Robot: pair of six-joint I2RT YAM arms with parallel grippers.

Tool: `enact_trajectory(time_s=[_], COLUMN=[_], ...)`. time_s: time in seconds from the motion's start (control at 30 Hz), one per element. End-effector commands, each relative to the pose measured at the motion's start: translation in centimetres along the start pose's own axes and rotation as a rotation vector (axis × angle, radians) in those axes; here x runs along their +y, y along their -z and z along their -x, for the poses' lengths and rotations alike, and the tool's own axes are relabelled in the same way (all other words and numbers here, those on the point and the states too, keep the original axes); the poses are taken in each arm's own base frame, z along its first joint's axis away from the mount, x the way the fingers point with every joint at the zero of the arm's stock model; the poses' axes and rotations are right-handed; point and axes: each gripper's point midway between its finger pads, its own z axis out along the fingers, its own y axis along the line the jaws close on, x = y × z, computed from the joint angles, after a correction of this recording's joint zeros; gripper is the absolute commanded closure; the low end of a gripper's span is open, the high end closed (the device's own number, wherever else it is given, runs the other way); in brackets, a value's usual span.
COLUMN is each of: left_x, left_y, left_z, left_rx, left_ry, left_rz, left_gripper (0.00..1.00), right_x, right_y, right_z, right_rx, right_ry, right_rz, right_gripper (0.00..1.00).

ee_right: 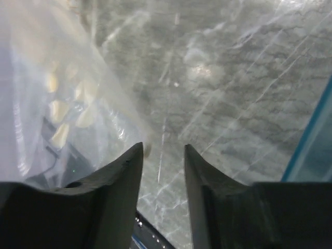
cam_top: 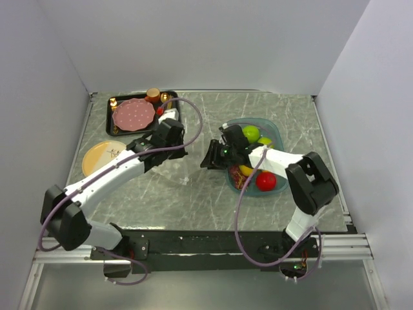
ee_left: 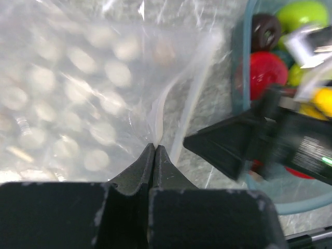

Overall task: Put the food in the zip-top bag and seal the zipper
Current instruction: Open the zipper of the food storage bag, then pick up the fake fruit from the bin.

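My left gripper [ee_left: 154,154] has its jaws pressed together, pinching the zip-top bag [ee_left: 78,93] mid-frame. My right gripper [ee_right: 163,155] has its jaws spread. The food [cam_top: 266,181] sits in the teal tray [ee_left: 295,207] at right, so bagging and the zipper [ee_left: 194,98] remain.

Clear crinkled plastic, glossy: the zip-top bag [ee_left: 78,93]. The worktop [ee_right: 233,93] was smooth, grey, marble-look, faintly shiny. The left tool [ee_left: 154,149] was matt black plastic; tray [ee_left: 290,208] translucent teal.
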Motion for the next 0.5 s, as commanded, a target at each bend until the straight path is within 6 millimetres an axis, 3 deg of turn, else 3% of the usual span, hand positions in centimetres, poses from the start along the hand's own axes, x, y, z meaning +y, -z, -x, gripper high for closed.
enact_trajectory(time_s=[0.0,0.03,0.07,0.13,0.23,0.27,0.33,0.4,0.47], left_x=[-1.2,-1.3,-1.4,-1.6,-1.7,-1.8,-1.9,-1.9,-2.0], left_y=[-1.8,-1.9,-2.0,-2.0,-2.0,-2.0,-2.2,-2.4,-2.6], left_z=[-0.9,-0.8,-0.8,-0.7,-0.5,-0.4,-0.7,-0.8,-1.0], left_rx=[0.041,0.038,0.039,0.037,0.031,0.026,0.034,0.04,0.045], left_ry=[0.023,0.026,0.028,0.027,0.027,0.025,0.02,0.017,0.015], left_rz=[-0.035,-0.04,-0.041,-0.043,-0.052,-0.058,-0.061,-0.06,-0.066], left_gripper=[0.99,0.99,0.99,0.99,0.99,0.99,0.99,0.99,0.99], right_x=[4.5,4.0,2.1,0.2,-1.0,-2.2,-3.5,-6.6,-9.0], right_y=[4.5,5.0,5.4,7.3,10.0,10.9,12.9,14.1,14.0], right_z=[3.3,4.0,3.6,5.8,6.3,6.6,7.4,7.2,6.2], right_rx=[-0.174,-0.204,-0.191,-0.286,-0.377,-0.412,-0.46,-0.449,-0.407], right_ry=[0.119,0.108,0.081,0.075,0.09,0.077,0.067,0.017,-0.012], right_rz=[0.088,0.04,-0.069,-0.212,-0.243,-0.281,-0.342,-0.435,-0.464], right_gripper=[0.47,0.45,0.43,0.41,0.29,0.24,0.23,0.21,0.2])
